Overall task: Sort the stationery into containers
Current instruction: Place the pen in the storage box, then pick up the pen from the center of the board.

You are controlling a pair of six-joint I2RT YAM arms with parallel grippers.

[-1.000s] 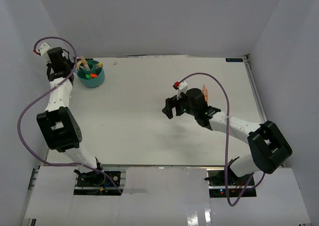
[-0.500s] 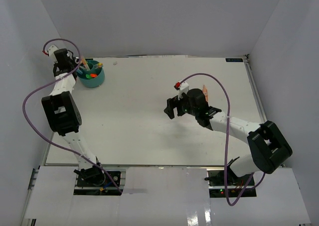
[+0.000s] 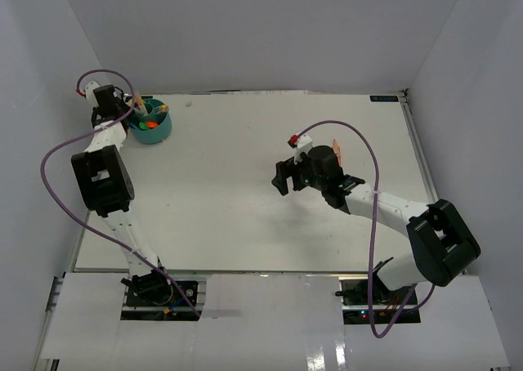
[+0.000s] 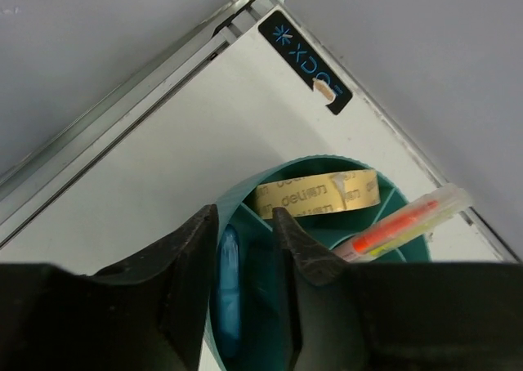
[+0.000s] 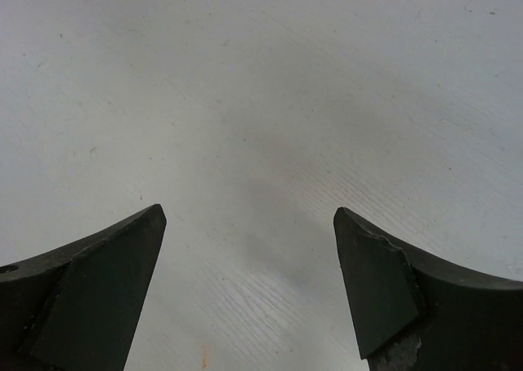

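The teal organiser [image 3: 152, 126] stands in the upper left of the overhead view, near the far left corner of the table [image 3: 245, 191]. Pale pens [image 3: 139, 105] stick up from its far side, and orange and green pieces show inside.

In the left wrist view its rim [image 4: 310, 163] curves across the middle of the frame, with inner dividers splitting it into compartments. A tan ring [image 4: 315, 195] stands on edge against the far wall of the upper compartment. A blue item [image 4: 229, 293] lies in the compartment at lower left. An orange marker [image 4: 400, 224] with a clear cap leans out over the rim at right.

The left gripper [image 4: 241, 224] reaches in at a slant at the organiser's left edge. Its jaws are a narrow gap apart and clamp nothing; the blue item shows below the gap.

The right gripper [image 5: 249, 224] is at centre right of the overhead view, well apart from the organiser. Its jaws are spread wide over the bare table and hold nothing.
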